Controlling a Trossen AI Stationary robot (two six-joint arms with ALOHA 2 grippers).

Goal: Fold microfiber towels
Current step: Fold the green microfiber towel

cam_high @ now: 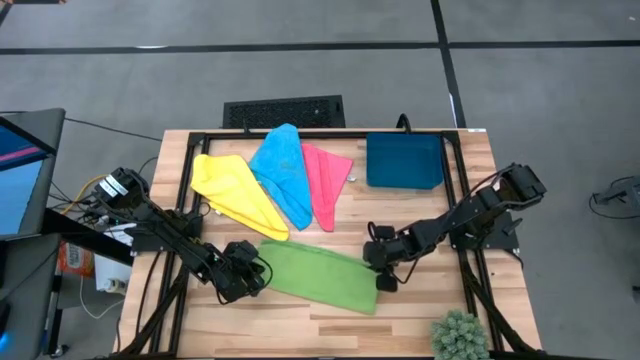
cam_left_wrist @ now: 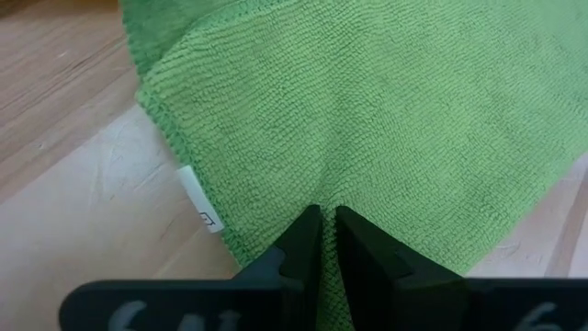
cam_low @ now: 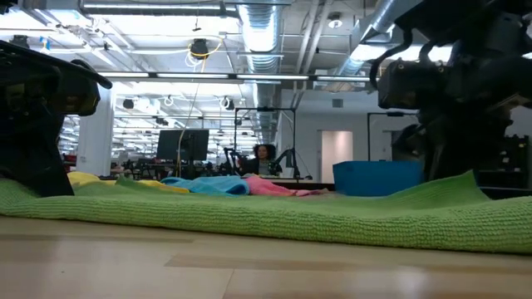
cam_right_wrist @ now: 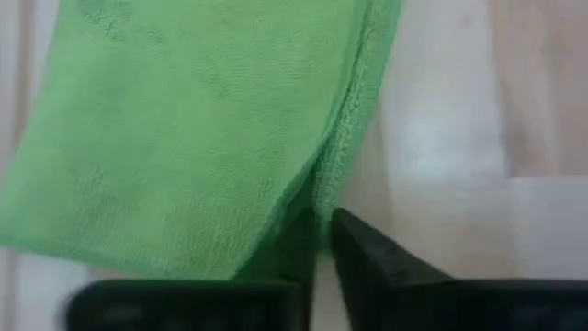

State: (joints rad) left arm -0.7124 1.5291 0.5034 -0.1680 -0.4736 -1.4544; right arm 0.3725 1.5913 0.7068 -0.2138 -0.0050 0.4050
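A small white tag [cam_left_wrist: 199, 198] is sewn to the edge of the green towel [cam_left_wrist: 386, 119]; it bears a small square mark, too small to read. Pale marks on the left gripper [cam_left_wrist: 329, 230] are blurred. No other text can be read.

Hidden under the left gripper [cam_high: 252, 277]: one end of the green towel [cam_high: 320, 277]. Hidden under the right gripper [cam_high: 383, 270]: its other end. In both wrist views, towel cut off by the picture's edge; right wrist view blurred. Partly buried under the blue towel [cam_high: 282, 170]: edges of the yellow towel [cam_high: 235, 193] and pink towel [cam_high: 325, 180]. Too small to make out: print on the white tag [cam_left_wrist: 201, 201].
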